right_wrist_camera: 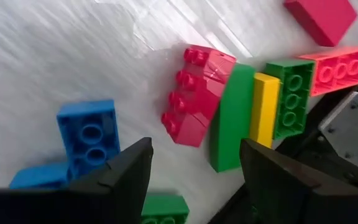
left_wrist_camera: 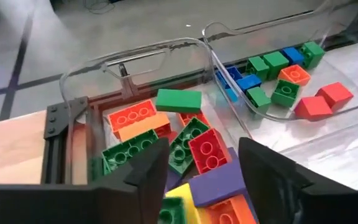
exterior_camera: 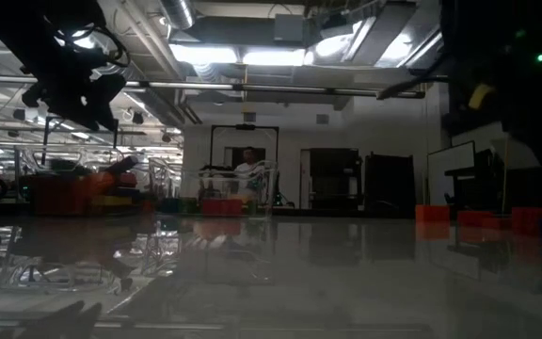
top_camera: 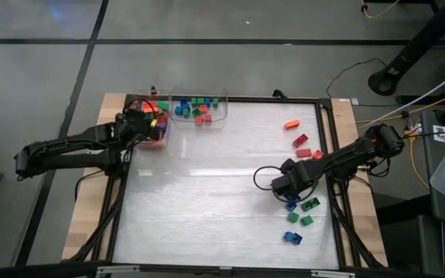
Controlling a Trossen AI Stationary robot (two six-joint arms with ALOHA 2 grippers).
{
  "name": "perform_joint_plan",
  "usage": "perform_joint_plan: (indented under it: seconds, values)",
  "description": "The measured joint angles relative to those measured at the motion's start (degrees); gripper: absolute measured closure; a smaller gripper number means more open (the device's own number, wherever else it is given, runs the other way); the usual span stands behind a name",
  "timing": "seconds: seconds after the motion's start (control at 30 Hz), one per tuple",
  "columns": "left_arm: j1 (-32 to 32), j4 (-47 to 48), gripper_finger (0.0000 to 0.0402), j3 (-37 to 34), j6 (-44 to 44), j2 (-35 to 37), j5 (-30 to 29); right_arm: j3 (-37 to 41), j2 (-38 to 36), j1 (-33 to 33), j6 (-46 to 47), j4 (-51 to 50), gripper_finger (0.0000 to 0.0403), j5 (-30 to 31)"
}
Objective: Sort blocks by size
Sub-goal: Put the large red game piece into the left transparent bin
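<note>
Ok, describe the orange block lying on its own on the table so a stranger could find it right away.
Start at the white table and go to its far right corner, away from the two clear bins. The orange block lies there alone, farthest back in the loose line of blocks down the right edge; the ones next to it are red.

Blocks [top_camera: 198, 110] lying in three groups. Long ones – green, orange, red, purple, yellow – piling loosely in the clear bin at the table's far left corner, one green slab [left_wrist_camera: 179, 100] sitting tilted on top. Short square ones – blue, green, red, orange – resting in the clear bin just beside it. Loose ones scattering along the right edge: an orange one [top_camera: 291, 123] farthest back, red ones [top_camera: 303, 147] behind, green and blue ones [top_camera: 293, 237] nearer the front, some lying on their sides
</note>
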State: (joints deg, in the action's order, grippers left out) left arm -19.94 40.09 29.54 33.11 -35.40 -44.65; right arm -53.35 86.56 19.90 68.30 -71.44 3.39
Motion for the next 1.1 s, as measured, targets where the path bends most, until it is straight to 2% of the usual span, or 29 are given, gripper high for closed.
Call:
perform_joint_plan:
  seconds: [0.13, 0.4, 0.57, 0.73, 0.87, 1.1]
  values:
    - [0.02, 0.01, 0.0203, 0.0, -0.06, 0.0, 2.18, 2.56, 0.0, -0.04, -1.01, 4.04, 0.0162, 1.54]
    - [0.02, -0.01, 0.0202, 0.0, 0.13, 0.0, 4.06, 7.76, 0.0, -0.04, -1.03, 6.71, 0.0162, 1.86]
    - [0.02, -0.01, 0.0201, 0.0, 0.12, 0.0, 4.29, 10.76, 0.0, -0.04, -1.21, 12.26, 0.0162, 0.91]
    - [0.02, -0.01, 0.0201, 0.0, 0.12, -0.02, 4.31, 11.57, -0.11, -0.04, -1.25, 14.01, 0.0168, 0.93]
    - [0.02, -0.1, 0.0201, 0.0, 0.12, 0.0, 4.4, 11.68, -0.11, -0.04, -1.28, 14.6, 0.0204, 1.01]
    - [0.41, -2.0, 0.0201, -0.02, -0.92, 0.0, 4.61, 11.68, -0.07, -0.04, -1.57, 17.3, 0.0312, 3.66]
